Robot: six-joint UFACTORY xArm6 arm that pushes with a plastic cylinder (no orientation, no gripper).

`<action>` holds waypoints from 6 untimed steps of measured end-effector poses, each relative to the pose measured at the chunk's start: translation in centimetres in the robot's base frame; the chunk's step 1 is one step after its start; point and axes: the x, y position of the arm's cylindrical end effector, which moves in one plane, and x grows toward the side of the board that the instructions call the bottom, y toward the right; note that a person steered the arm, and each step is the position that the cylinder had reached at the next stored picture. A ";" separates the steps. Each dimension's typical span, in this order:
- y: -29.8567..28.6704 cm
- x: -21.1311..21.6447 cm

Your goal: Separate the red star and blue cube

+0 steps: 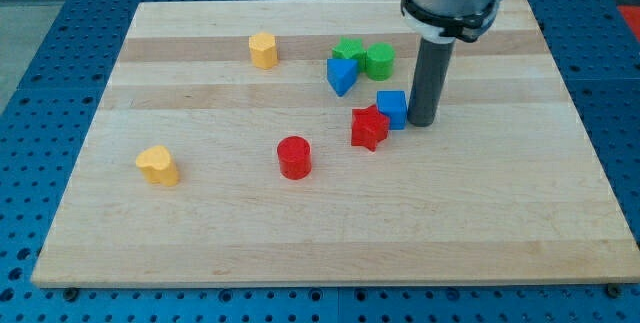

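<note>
Toward the wooden board's (200, 233) top right, my tip (421, 123), a bare upright rod without jaws, touches the blue cube (392, 108) beside the red star (369, 128).

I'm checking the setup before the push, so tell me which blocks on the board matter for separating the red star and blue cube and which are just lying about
Part of the job:
red star
blue cube, touching the star
my tip, just at the cube's right in view

Just lying about:
red cylinder
blue triangular block
green star
green cylinder
yellow block near the top
yellow heart-like block at the left

Red star (369, 127), blue cube (392, 109), pale striped wooden board (300, 233), dark rod.
</note>
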 end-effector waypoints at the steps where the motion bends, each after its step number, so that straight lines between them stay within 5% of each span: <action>1: -0.1 0.7; 3: -2.5 -0.8; 5: -5.3 4.5; 6: -7.8 3.1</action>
